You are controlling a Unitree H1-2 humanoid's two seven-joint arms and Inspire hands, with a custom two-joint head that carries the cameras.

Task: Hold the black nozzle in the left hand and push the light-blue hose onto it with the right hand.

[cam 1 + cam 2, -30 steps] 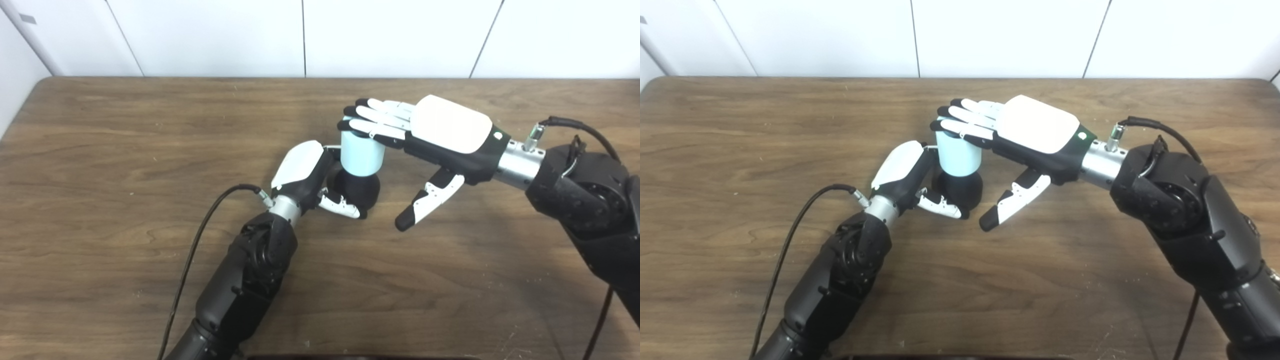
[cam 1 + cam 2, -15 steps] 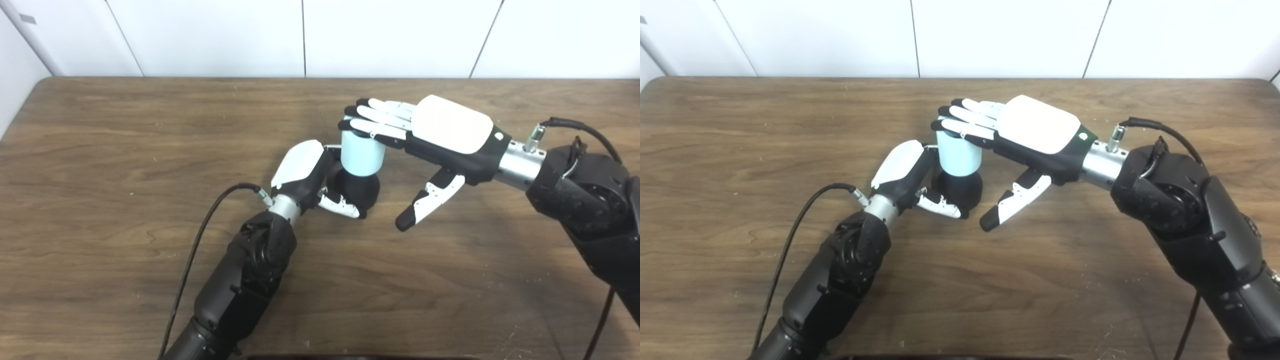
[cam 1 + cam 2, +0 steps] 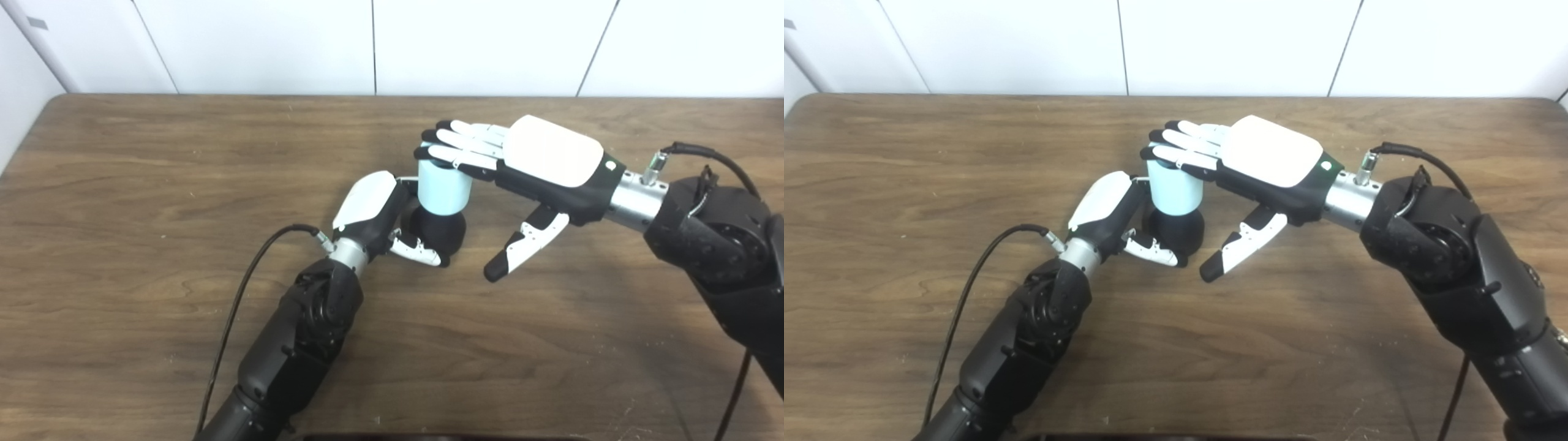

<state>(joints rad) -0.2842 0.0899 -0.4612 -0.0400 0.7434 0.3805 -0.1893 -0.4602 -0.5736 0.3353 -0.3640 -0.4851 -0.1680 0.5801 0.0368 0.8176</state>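
The black nozzle stands upright near the middle of the wooden table, and my left hand is shut on its lower part, thumb curled across the front. The light-blue hose, a short cylinder, sits upright on top of the nozzle. My right hand is open and flat, palm down. Its fingers lie across the hose's top end, and its thumb hangs down to the right, apart from the nozzle.
A black cable loops over the table from my left wrist. Another cable arches over my right wrist. The brown table ends at a white wall behind.
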